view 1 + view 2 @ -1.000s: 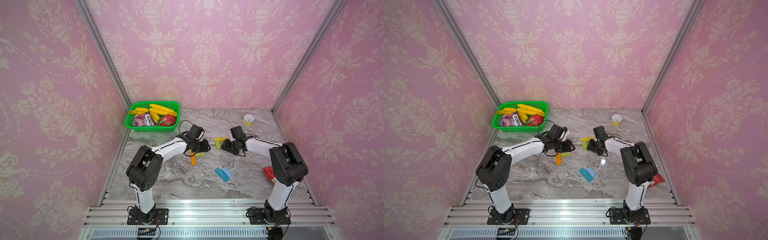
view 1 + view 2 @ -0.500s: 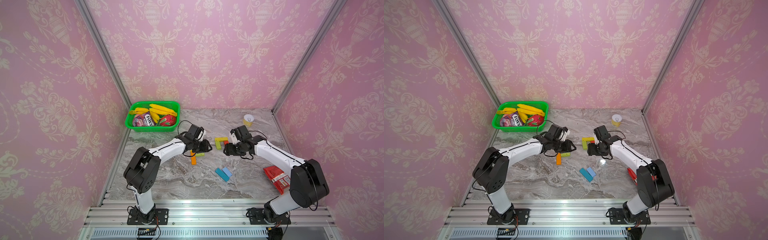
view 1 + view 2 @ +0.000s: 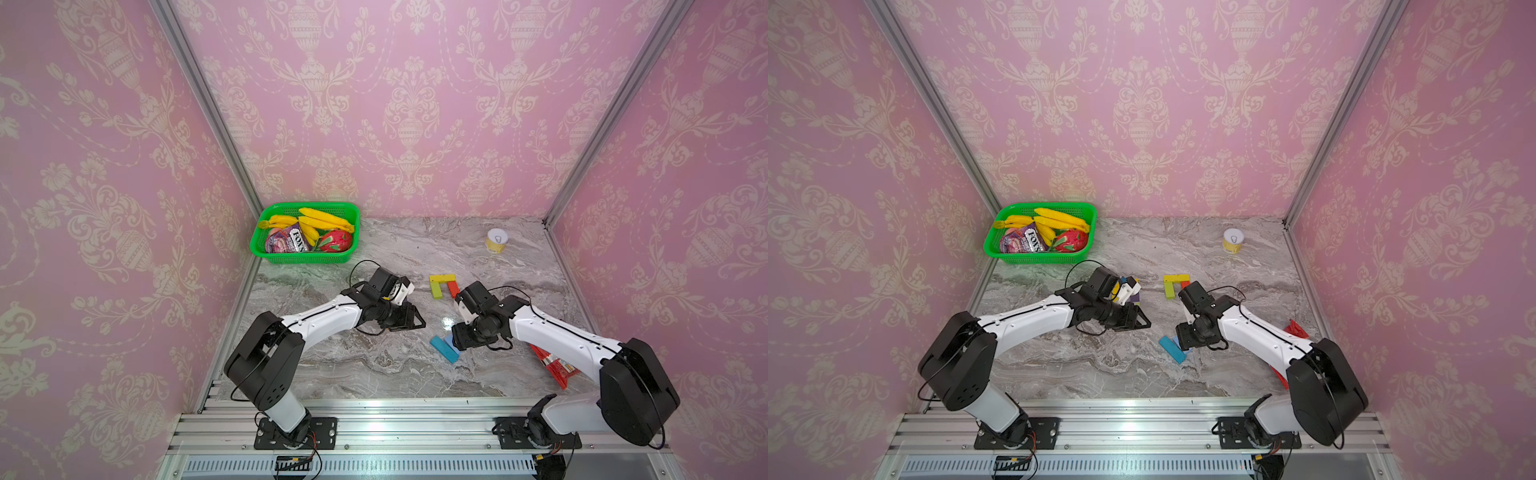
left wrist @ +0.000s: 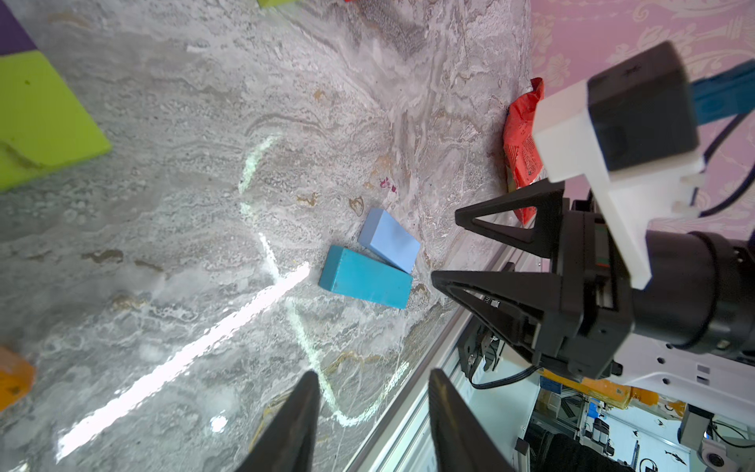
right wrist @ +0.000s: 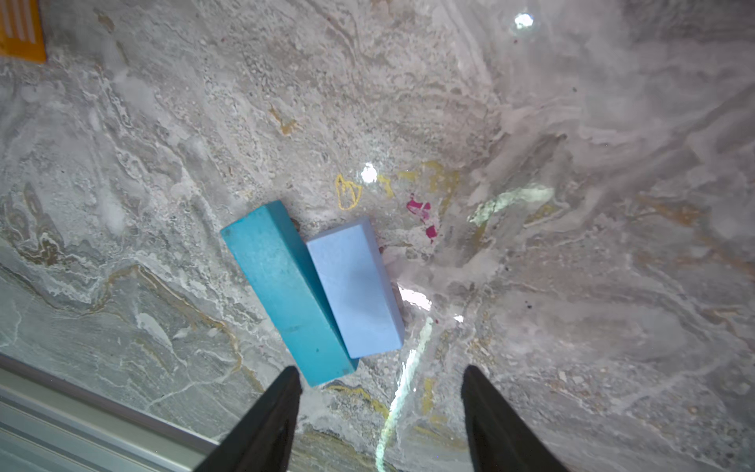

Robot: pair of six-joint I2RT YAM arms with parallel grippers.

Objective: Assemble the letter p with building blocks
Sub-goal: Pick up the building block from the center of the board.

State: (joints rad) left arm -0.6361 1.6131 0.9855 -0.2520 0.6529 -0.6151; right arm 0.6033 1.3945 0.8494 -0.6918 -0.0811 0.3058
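My right gripper [image 5: 380, 374] hangs wide and empty over the long teal block [image 5: 286, 290] touching the short light-blue block [image 5: 353, 288]; left gripper [image 4: 374, 374] is parted too, holding nothing.

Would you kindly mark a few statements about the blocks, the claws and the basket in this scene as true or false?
1. The teal block and the light blue block lie touching each other. True.
2. The right claw grips the teal block. False: it stands open and grips nothing.
3. Bananas lie in the green basket. True.
4. The yellow can sits inside the basket. False: it stands on the table, well away from the basket.
5. The left claw is open and empty. True.
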